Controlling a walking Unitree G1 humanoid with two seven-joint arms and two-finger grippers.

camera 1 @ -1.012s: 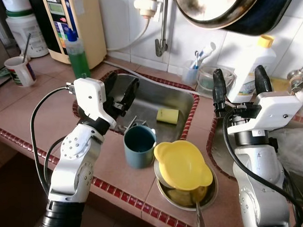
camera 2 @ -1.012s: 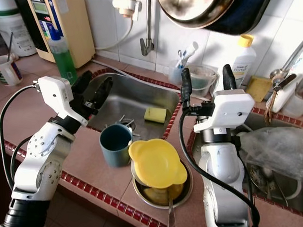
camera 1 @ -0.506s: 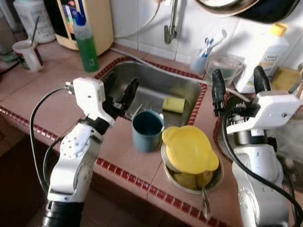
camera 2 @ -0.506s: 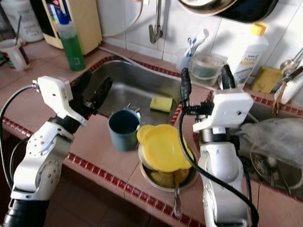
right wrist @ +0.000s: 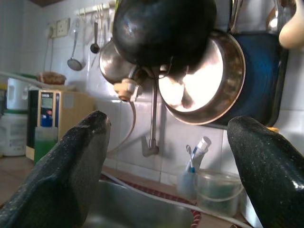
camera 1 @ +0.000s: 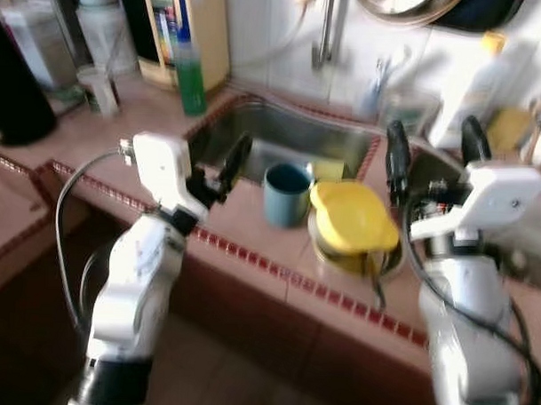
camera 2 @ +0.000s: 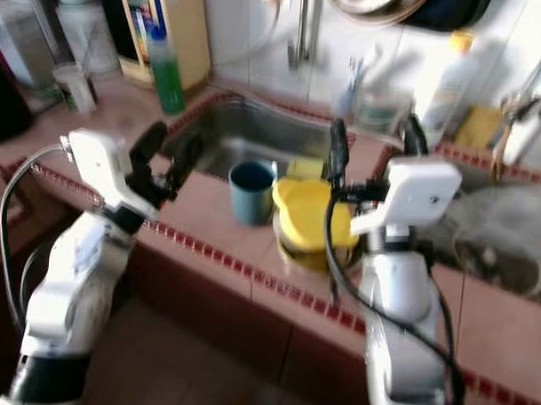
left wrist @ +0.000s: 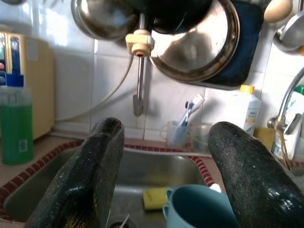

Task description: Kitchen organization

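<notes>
Nearest the camera, both silver arms rise in front of a tiled counter (camera 1: 252,228) edged with red mosaic. The left gripper (camera 1: 220,170) hangs above the counter's front edge beside the sink, its two black fingers (left wrist: 90,175) spread apart and holding nothing. The right gripper (camera 1: 425,155) points forward over the counter to the right of the sink, fingers likewise parted and empty.

Between the two grippers, on the counter strip in front of the sink, stands a blue cup (camera 1: 286,193), upright with its mouth open. Just beside it, on its right, a yellow bowl (camera 1: 352,216) rests tilted in a metal bowl (camera 1: 340,256).

Behind these lies the steel sink (camera 1: 291,137), with a yellow sponge (left wrist: 153,198) on its floor. A green bottle (camera 1: 191,75) stands on the counter at the sink's left rear corner, next to a beige appliance (camera 1: 183,22). At the back wall are a tap (left wrist: 138,76), a cup of toothbrushes (left wrist: 180,133) and a white bottle with a yellow cap (left wrist: 244,116). Pans (right wrist: 199,76) hang on the white tiles above. The head views are blurred.
</notes>
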